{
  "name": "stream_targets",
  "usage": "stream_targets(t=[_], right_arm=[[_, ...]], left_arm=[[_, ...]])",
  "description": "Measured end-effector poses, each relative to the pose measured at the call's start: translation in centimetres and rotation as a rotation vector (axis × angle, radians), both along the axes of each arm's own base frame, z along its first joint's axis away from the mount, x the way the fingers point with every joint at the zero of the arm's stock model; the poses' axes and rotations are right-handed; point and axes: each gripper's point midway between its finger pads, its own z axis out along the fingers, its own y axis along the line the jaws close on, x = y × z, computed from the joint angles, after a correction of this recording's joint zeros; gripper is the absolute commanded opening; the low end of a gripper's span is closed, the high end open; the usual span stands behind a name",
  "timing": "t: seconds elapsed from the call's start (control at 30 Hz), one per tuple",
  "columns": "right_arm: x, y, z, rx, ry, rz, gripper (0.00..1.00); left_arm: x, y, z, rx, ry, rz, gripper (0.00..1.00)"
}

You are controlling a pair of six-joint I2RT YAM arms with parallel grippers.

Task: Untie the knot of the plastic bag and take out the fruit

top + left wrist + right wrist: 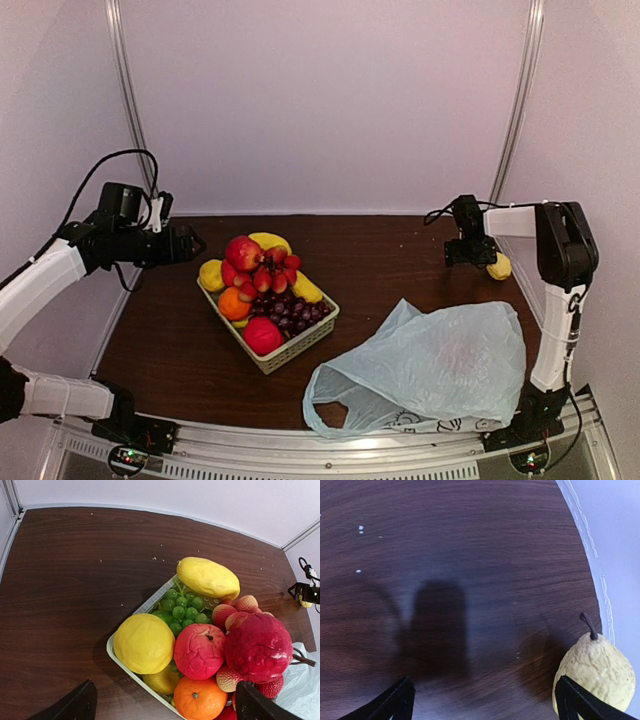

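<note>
The plastic bag (430,365) lies flattened and limp at the near right of the table, with one handle loop open at its near left. No knot shows on it. Several fruit are piled in a pale basket (290,352): a yellow mango (207,577), a lumpy yellow lemon-like one (144,642), a red apple (199,650), an orange (200,700) and green grapes (182,607). My left gripper (192,243) hovers open just left of the basket, nothing between its fingers. My right gripper (470,255) stands open over bare table, a yellow pear (595,672) beside its right finger.
The dark wooden table (390,260) is closed in by white walls on three sides, with metal posts in the back corners. The pear (498,266) lies close to the table's right edge. A metal rail (330,455) runs along the near edge.
</note>
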Motion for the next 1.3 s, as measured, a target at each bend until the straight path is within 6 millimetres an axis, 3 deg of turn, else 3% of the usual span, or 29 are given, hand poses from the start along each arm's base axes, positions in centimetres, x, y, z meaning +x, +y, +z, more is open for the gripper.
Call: stream_targets(t=[0.2,0.37,0.43,0.53,0.6,0.73,0.87,0.97,1.2,1.3], right_arm=[[-0.5,-2.5,0.1,-0.031,0.027,0.014,0.99],[-0.4,-3.6,3.3,-0.085,-0.005,0.01,0.99],[-0.5,-4.7,4.8,-0.094,-0.029,-0.012,0.99],[-0.7,-8.0,6.3,-0.099,-0.061,-0.072,0.99],[-0.8,-10.0,6.1,-0.085,-0.063,-0.097,0.98],[-0.1,-12.3,3.9,-0.03,-0.034,-0.102,0.94],[1.8,-12.1,1.7,0.004,-0.009,-0.066,0.81],[3.0,-12.0,1.9,0.013,-0.028,-0.054,0.73],[2.9,-11.8,1.7,0.043,-0.034,-0.049,0.54],[2.6,-11.5,1.8,0.057,-0.036,-0.042,0.51]], left_arm=[[-0.1,0.1,-0.3,-0.001,0.007,0.001,0.98],[-0.4,0.0,-1.3,-0.004,0.032,-0.007,0.97],[-0.5,0.0,-1.6,-0.004,0.038,-0.009,0.97],[-0.6,0.0,-1.6,-0.005,0.039,-0.01,0.98],[-0.6,-0.1,-1.6,-0.005,0.039,-0.011,0.97],[-0.6,-0.1,-1.6,-0.007,0.04,-0.014,0.97],[-0.6,-0.2,-1.6,-0.011,0.04,-0.018,0.97],[-0.7,-0.2,-1.5,-0.013,0.04,-0.02,0.97],[-1.1,-0.1,-0.9,-0.016,0.024,-0.02,0.97],[-1.5,0.0,-0.7,-0.015,0.027,-0.02,0.97]])
